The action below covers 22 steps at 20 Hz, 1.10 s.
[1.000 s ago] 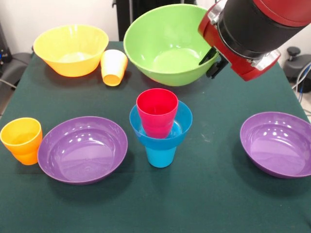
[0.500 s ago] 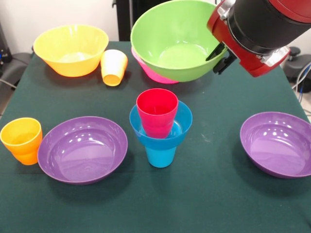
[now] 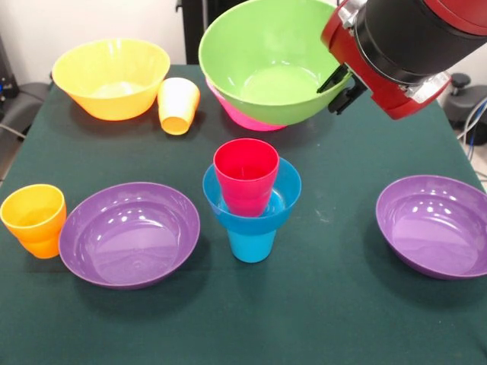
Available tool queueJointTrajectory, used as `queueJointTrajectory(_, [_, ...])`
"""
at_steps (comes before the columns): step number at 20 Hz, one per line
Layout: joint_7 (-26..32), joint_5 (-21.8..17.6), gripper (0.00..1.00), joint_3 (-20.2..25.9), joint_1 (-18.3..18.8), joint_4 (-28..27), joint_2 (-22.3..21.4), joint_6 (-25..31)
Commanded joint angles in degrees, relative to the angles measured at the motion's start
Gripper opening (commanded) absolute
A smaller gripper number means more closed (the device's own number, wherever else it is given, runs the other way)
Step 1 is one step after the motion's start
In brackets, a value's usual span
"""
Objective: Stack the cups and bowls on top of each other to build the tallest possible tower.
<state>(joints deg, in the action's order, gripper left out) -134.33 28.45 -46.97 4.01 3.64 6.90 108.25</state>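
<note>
Presently the lime green bowl (image 3: 266, 65) is held aloft by its rim in the closed gripper (image 3: 340, 85), above the pink bowl (image 3: 237, 112), while the red cup (image 3: 246, 176) it must crown stands lower, toward the table's near side.

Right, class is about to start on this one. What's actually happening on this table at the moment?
The robot's gripper has its jaws clamped on the rim of the lime green bowl and holds it tilted, lifted off the pink bowl beneath it. In the middle of the table stands a partial tower: a blue cup, a small blue bowl on it, and a red cup in that bowl. The two purple bowls, the orange-yellow bowl and the other cups sit unused around it.
</note>
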Motion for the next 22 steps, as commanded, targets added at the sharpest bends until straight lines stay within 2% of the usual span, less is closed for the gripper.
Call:
queueJointTrajectory(1, [16.75, 2.03, 0.00, -2.51, 1.85, -1.82, 1.48, -1.50])
queueJointTrajectory(10, [17.29, 8.78, 0.00, -10.42, 4.27, -4.31, 3.28, -4.23])
queueJointTrajectory(13, [17.29, 7.68, 0.00, -9.59, 3.34, -3.42, 2.71, -5.17])
queueJointTrajectory(22, [17.36, 9.50, 0.00, -12.22, 3.70, -3.68, 2.97, -6.99])
